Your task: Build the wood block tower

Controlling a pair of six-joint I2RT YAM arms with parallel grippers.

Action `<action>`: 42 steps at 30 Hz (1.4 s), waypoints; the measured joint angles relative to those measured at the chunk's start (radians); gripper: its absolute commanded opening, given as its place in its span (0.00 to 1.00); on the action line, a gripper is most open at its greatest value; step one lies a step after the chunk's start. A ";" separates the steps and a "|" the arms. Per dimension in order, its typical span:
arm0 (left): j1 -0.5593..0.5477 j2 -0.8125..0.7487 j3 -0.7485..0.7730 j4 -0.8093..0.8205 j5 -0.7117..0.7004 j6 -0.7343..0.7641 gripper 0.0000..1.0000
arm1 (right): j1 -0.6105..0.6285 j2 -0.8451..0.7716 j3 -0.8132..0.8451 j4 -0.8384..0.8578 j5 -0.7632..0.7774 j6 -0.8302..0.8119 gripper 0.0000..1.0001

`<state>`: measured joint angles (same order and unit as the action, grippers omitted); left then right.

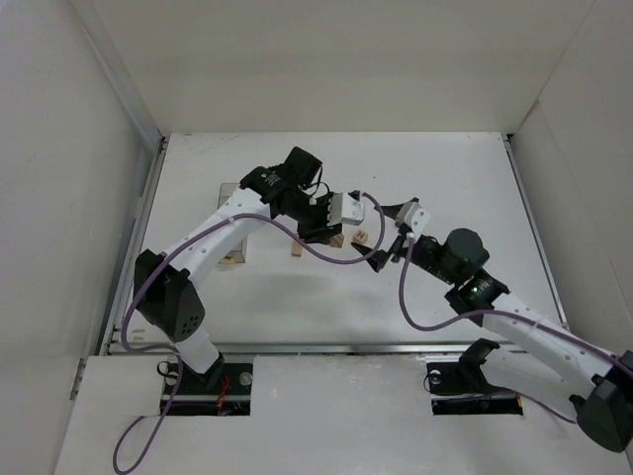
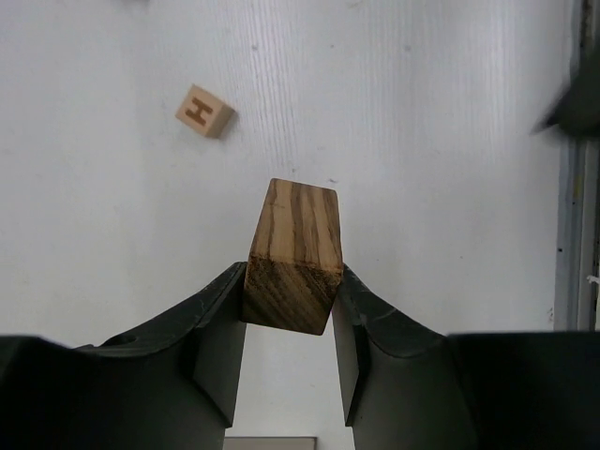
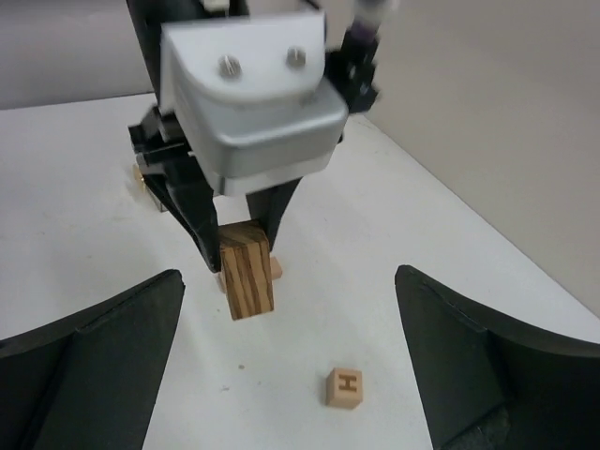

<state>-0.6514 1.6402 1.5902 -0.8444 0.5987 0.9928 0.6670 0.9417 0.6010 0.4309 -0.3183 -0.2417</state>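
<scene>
My left gripper [image 2: 292, 281] is shut on a dark striped wood block [image 2: 292, 255], gripping its upper end so that the block hangs well above the white table. From the right wrist view that block [image 3: 247, 272] hangs from the left gripper [image 3: 242, 246], with a small light-tan piece [image 3: 276, 270] lying on the table right behind it. A tan cube marked H [image 3: 344, 387] lies loose nearer my right gripper [image 3: 288, 281], which stands wide open and holds nothing. In the top view the two grippers, left [image 1: 334, 230] and right [image 1: 388, 234], face each other mid-table. No stacked wood block tower is in view.
A tan block [image 1: 297, 250] lies on the table under the left arm, and another tan piece [image 1: 233, 258] lies further left. White walls enclose the table on three sides. A raised table edge [image 2: 574, 244] runs along the right of the left wrist view.
</scene>
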 measured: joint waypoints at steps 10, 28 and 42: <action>0.005 0.199 -0.073 0.207 -0.209 -0.162 0.00 | 0.000 -0.306 -0.105 -0.179 0.201 0.089 1.00; -0.037 0.350 -0.071 0.296 -0.353 -0.270 0.19 | 0.000 -0.461 -0.134 -0.328 0.323 0.108 1.00; -0.045 0.359 -0.069 0.286 -0.367 -0.277 0.62 | 0.000 -0.461 -0.147 -0.334 0.335 0.108 1.00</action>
<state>-0.6960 1.9991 1.5215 -0.5587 0.2317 0.7162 0.6670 0.4805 0.4541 0.0967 0.0162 -0.1341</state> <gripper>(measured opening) 0.611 0.999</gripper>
